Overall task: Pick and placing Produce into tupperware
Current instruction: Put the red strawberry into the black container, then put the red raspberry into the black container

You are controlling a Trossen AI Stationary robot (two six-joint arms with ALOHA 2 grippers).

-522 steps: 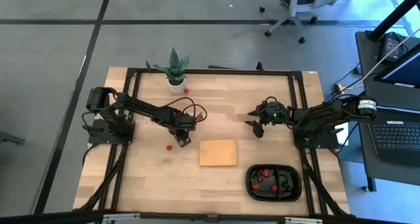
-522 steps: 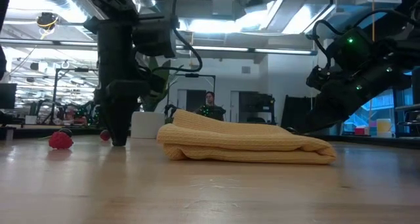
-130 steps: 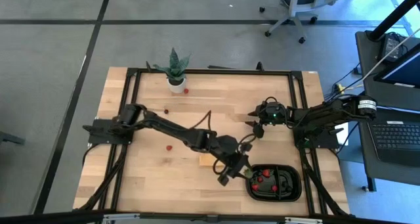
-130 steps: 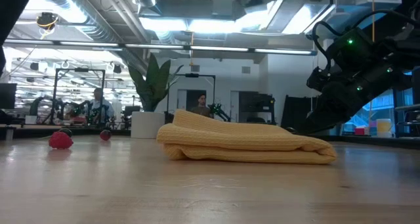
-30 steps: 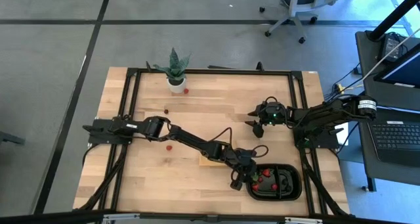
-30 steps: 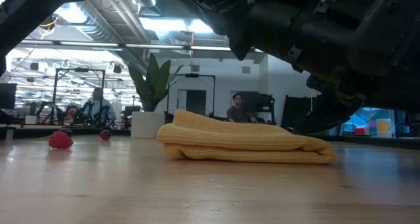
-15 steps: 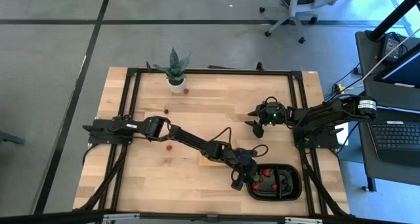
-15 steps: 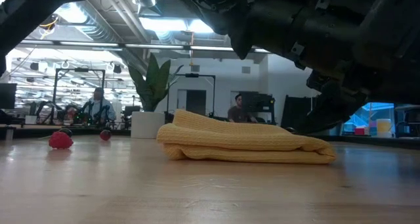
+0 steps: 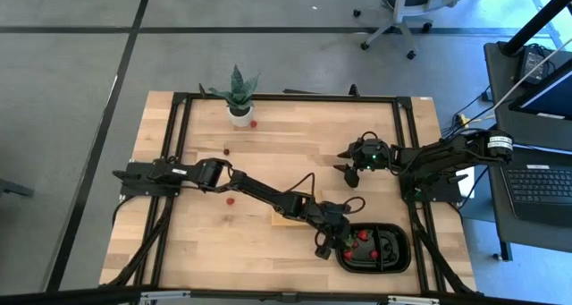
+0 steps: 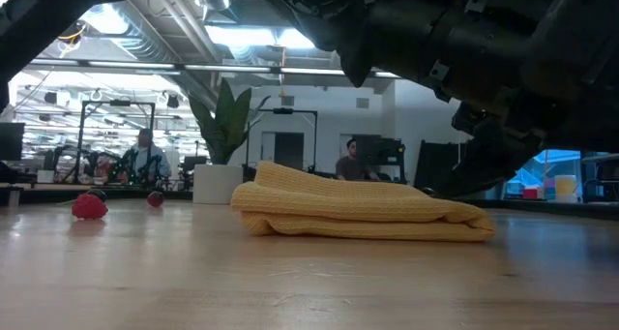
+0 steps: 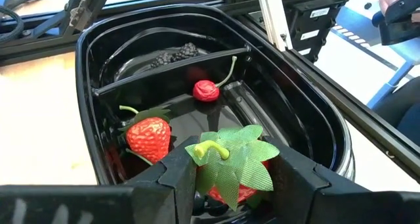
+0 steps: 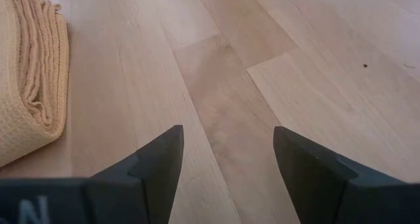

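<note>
The black two-compartment tray (image 9: pixel 393 262) sits at the table's near right. In the left wrist view its rim (image 11: pixel 315 106) surrounds a strawberry (image 11: pixel 147 135), a red cherry (image 11: pixel 206 90) and a dark berry (image 11: pixel 174 53). My left gripper (image 9: pixel 332 245) reaches across the table to the tray's left end and is shut on a red strawberry with a green leafy top (image 11: pixel 230 161). My right gripper (image 9: pixel 349 173) hovers open over bare wood at the far right, its fingers apart (image 12: pixel 226 158). Loose berries lie on the table (image 9: pixel 231 199) (image 9: pixel 225 150) (image 9: pixel 254 122). My left gripper pinches the strawberry between its two fingers (image 11: pixel 177 178), which stand on either side of the red body just under the leafy top (image 11: pixel 239 184). The fingers slant down into the tray's left compartment. I cannot tell whether the berry touches the tray floor.
A folded tan cloth (image 9: pixel 284 217) lies mid-table under the left arm, also in the low view (image 10: pixel 358 209) and the right wrist view (image 12: pixel 26 79). A potted spiky plant (image 9: pixel 238 95) stands at the far edge. Two red berries (image 10: pixel 89 206) (image 10: pixel 155 199) lie far left.
</note>
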